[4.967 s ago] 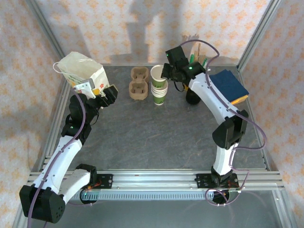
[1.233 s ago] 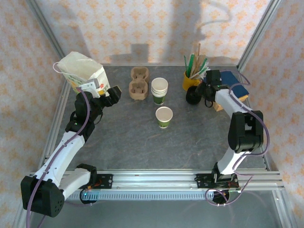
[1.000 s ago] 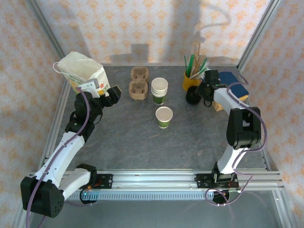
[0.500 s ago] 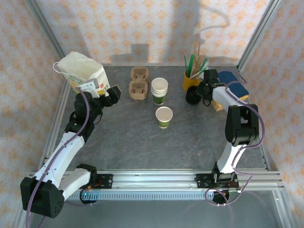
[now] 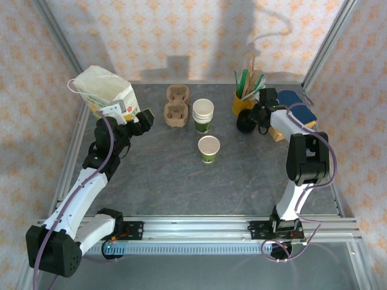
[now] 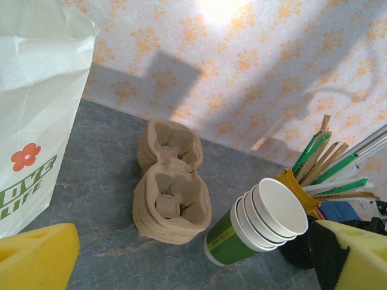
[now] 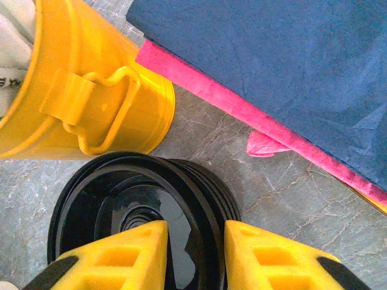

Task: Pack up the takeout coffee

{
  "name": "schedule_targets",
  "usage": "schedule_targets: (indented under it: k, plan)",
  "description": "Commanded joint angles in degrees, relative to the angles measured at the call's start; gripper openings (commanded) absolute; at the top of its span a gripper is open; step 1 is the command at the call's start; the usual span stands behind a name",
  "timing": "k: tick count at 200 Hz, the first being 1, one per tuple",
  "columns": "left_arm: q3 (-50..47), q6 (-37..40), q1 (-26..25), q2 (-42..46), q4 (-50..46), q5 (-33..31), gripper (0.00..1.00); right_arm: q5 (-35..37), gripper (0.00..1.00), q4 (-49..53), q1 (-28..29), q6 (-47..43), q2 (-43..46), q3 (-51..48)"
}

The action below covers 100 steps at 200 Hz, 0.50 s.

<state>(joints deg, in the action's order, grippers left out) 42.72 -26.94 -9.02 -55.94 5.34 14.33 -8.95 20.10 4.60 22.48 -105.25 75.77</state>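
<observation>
Cup: single, white with a green band, upright with its mouth up, mid-table, just nearer than the stack of cups.
Right gripper: far right, down on the stack of black lids beside the yellow pot. Its fingers straddle the top lid's rim, and it looks like a pinch, but I cannot tell whether they clamp.
Left gripper: spread wide, holding nothing, by the paper bag at far left, facing the cardboard carriers.

Glossy black plastic lids; matt moulded-pulp cup carriers.
</observation>
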Motion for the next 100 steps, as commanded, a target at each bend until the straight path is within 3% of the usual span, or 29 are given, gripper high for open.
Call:
schedule_targets:
  k: [1,100]
  plan:
    - [2.0,1.0,-0.4,1.0,-0.6,-1.0,0.98,1.4,0.32,-0.2,0.1,-0.2,-0.9,1.4]
    - [1.8,1.0,-0.4,1.3,-0.7,-1.1,0.98,0.9,0.23,-0.6,0.1,0.2,-1.4,0.9]
